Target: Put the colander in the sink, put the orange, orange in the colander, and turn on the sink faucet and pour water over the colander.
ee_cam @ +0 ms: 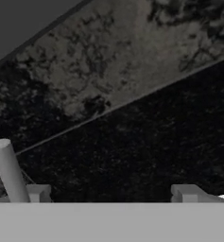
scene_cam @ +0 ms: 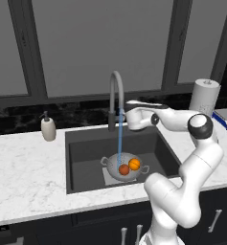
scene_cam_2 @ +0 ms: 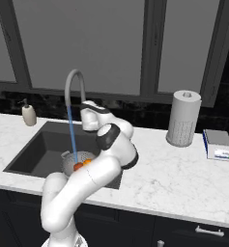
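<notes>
Up close, the spread gripper faces dark backsplash; base views show water hitting the colander.

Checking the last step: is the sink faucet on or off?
On: a blue stream falls from the sink faucet into the colander.

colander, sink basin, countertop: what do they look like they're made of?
Colander: probably polished metal; silvery grey shell with small loop handles at the rim.
Sink: matte dark grey, no glare; composite or coated metal, can't tell which.
Countertop: looks like marble or a marble-look slab; white with faint grey veining, smooth and slightly glossy.
</notes>
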### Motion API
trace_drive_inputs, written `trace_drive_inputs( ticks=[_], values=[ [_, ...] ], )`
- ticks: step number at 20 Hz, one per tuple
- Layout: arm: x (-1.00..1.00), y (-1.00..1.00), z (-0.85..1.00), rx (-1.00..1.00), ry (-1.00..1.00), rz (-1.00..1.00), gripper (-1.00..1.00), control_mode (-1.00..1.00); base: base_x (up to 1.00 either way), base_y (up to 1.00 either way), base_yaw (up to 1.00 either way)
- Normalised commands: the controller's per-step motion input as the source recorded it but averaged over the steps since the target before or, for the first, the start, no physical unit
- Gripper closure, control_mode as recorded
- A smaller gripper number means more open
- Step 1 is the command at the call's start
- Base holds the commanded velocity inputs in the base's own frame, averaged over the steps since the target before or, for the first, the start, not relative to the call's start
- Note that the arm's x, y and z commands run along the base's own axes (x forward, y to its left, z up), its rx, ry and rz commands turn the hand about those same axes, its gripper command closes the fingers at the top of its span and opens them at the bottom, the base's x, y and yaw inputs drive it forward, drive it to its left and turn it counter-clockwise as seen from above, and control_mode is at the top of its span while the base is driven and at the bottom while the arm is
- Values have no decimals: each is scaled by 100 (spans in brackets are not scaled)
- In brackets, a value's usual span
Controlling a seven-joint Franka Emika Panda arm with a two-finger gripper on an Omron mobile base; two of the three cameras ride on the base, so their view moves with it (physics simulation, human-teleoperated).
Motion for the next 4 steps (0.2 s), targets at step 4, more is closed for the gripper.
trace_drive_inputs(
  ticks=[4],
  values=[
    [0, -34, 0, 7, 1, 0, -100, -100, 0, 0, 0]
  ],
)
